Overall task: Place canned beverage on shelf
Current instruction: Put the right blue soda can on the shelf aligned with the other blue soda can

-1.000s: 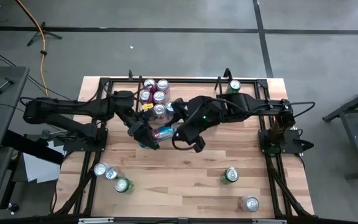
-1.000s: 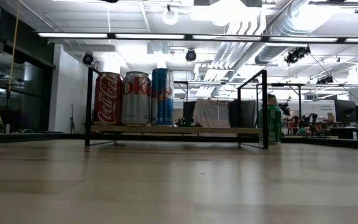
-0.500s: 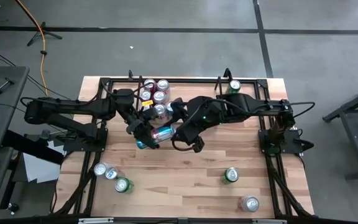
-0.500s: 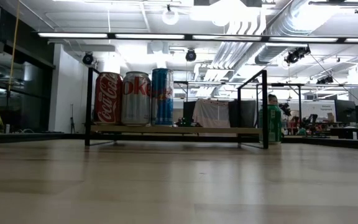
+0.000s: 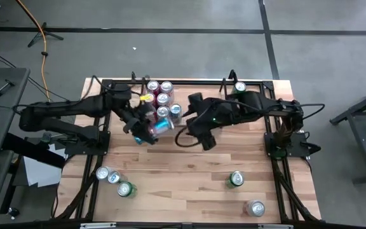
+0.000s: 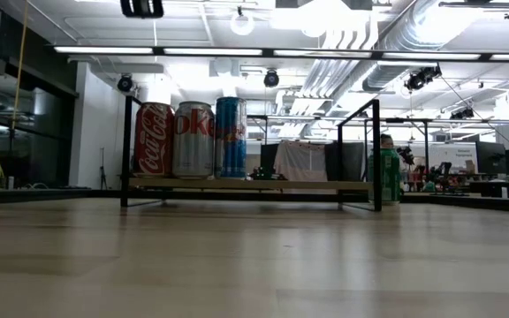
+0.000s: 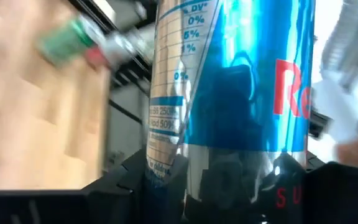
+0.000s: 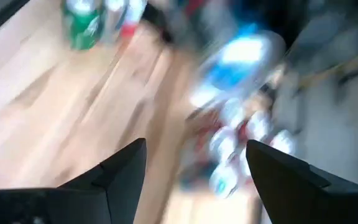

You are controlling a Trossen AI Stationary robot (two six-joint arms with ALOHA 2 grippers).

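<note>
Since the earlier frame, my left gripper has carried the blue can closer to the shelf, fingers clamped; my right gripper withdrew, fingers parted.

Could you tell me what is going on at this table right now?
The left hand is closed on a blue can, holding it just in front of the shelf, where several cans stand at the left end. The right hand is open and empty, close beside the blue can. More cans stand loose on the table: three near the front left and two near the front right.
</note>
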